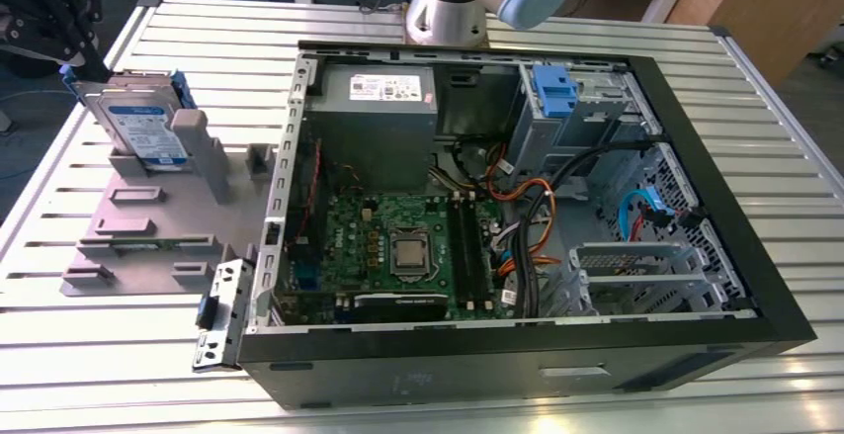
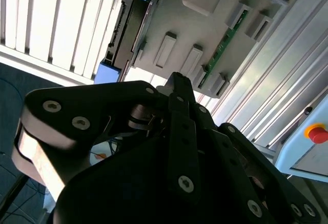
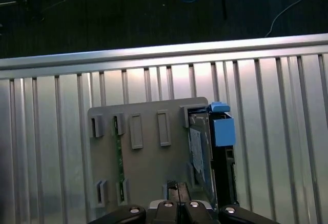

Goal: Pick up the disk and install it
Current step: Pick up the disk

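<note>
First wrist view: disk [image 3: 201,152] upright in stand [image 3: 148,157] near pincer [image 3: 172,187].

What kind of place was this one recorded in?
Most likely a robotics lab or workshop bench for PC assembly: a slatted metal table carries an open computer case with its motherboard exposed, a grey stand holds the disk upright beside it, and a robot arm stands behind the case.

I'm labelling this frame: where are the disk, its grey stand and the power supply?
disk [image 1: 145,133]: exterior view, its label.
grey stand [image 1: 185,218]: exterior view, bare base.
power supply [image 1: 374,139]: exterior view, grey face.
</note>
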Robot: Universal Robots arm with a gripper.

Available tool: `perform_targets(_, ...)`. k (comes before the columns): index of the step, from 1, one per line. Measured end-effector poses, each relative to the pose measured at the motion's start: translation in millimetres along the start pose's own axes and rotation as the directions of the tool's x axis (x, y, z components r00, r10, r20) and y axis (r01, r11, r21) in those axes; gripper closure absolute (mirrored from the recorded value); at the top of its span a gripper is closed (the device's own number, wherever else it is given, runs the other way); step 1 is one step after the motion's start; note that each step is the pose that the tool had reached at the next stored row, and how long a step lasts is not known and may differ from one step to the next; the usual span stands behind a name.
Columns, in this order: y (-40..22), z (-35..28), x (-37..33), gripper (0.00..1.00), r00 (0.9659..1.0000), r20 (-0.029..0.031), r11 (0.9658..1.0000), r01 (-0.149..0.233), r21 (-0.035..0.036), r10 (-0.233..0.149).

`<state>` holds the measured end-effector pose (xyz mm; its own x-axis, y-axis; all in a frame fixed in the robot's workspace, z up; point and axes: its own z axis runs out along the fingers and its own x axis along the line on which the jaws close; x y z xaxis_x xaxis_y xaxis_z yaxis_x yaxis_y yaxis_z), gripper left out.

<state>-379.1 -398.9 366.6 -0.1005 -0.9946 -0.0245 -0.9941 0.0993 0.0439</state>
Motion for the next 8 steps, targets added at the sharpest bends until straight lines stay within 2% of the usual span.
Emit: perform_targets(8,0.0,0.1,0.0,0.89,0.9997,-0.0010,0.9997,0.023,-0.0005,-0.023)
